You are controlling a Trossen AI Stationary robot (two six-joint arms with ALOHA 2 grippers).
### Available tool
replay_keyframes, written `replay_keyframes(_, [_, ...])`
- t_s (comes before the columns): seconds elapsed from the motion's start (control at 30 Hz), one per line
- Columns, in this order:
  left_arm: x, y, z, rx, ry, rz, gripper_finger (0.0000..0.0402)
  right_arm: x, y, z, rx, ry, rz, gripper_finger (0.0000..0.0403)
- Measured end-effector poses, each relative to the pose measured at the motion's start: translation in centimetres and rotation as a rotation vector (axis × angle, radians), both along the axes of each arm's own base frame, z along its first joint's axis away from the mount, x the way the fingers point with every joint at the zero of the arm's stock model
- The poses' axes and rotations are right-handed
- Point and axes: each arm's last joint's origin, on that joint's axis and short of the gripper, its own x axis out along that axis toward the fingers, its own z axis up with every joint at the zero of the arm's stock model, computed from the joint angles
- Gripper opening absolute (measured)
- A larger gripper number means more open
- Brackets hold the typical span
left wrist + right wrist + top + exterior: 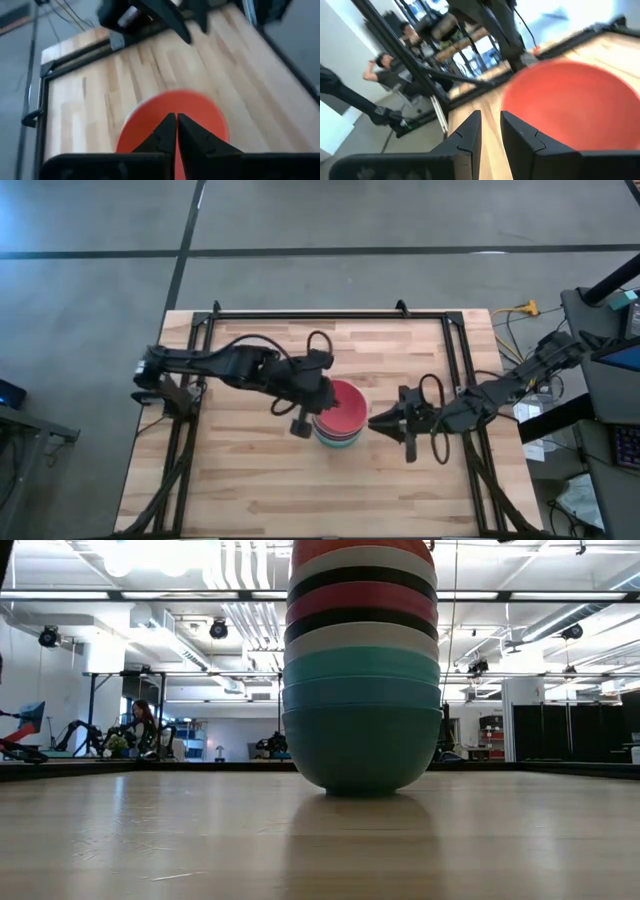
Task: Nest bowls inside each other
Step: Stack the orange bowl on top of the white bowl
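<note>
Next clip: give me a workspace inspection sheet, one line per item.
Surface: wooden table, bare around the stack.
Job's things: bowls nested in one stack mid-table, red bowl on top, teal at the bottom.
Clutter: nothing seen.
Grippers: left tool shut, above the red bowl; right tool slightly open, empty, beside the stack.
Cables: loops on both arms; wires off the table's right edge.
Surroundings: people beyond the table.

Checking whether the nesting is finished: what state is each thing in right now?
Bowl stack: all nested in one upright column, teal at the bottom, red bowl on top.
Left gripper: shut, empty, above the red bowl.
Right gripper: slightly open, empty, beside the stack.
Table: bears the stack.
</note>
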Motion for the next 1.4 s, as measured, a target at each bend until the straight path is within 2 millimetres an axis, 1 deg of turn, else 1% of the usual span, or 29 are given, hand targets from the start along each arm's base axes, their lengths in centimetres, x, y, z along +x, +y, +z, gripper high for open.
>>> replay_keyframes(0.07, [-0.1, 0.0, -0.9, -0.061, -0.078, 0.034, 0.0, 0.5, 0.3, 0.1, -0.012, -0.04, 0.006, 0.0068])
replay_keyframes(0.13, [-0.7, 0.0, -1.7, -0.129, -0.171, 0.061, 0.0, 0.9, 0.6, 0.1, -0.033, -0.066, 0.012, 0.0068])
replay_keyframes(0.37, [-4.5, 0.6, -5.3, -0.313, -0.492, 0.142, 0.0, 1.6, 0.9, -0.3, -0.054, -0.076, 0.013, 0.0068])
replay_keyframes(0.43, [-5.3, 0.3, -6.6, -0.349, -0.524, 0.14, 0.0, 1.7, 1.0, -0.4, -0.055, -0.074, 0.013, 0.0068])
replay_keyframes(0.5, [-5.6, 0.0, -7.8, -0.37, -0.52, 0.149, 0.0, 1.8, 0.9, -0.4, -0.055, -0.073, 0.01, 0.0068])
replay_keyframes(0.6, [-5.5, -0.3, -9.4, -0.372, -0.479, 0.166, 0.0, 1.9, 0.7, -0.3, -0.05, -0.078, -0.001, 0.0068])
replay_keyframes(0.77, [-4.8, -0.5, -10.6, -0.377, -0.456, 0.196, 0.0, 2.4, -0.4, -0.4, 0.032, -0.071, -0.056, 0.0068])
replay_keyframes(1.0, [-3.7, -0.9, -12.4, -0.362, -0.396, 0.196, 0.0, 2.9, -1.4, -0.8, 0.076, -0.044, -0.111, 0.0068])
replay_keyframes(1.23, [-3.2, -1.0, -13.3, -0.381, -0.357, 0.193, 0.0, 2.9, -1.8, -1.3, 0.085, 0.002, -0.129, 0.0068])
replay_keyframes(1.4, [-3.4, -1.0, -13.0, -0.379, -0.367, 0.201, 0.0, 2.8, -1.8, -1.7, 0.075, 0.042, -0.133, 0.0068])
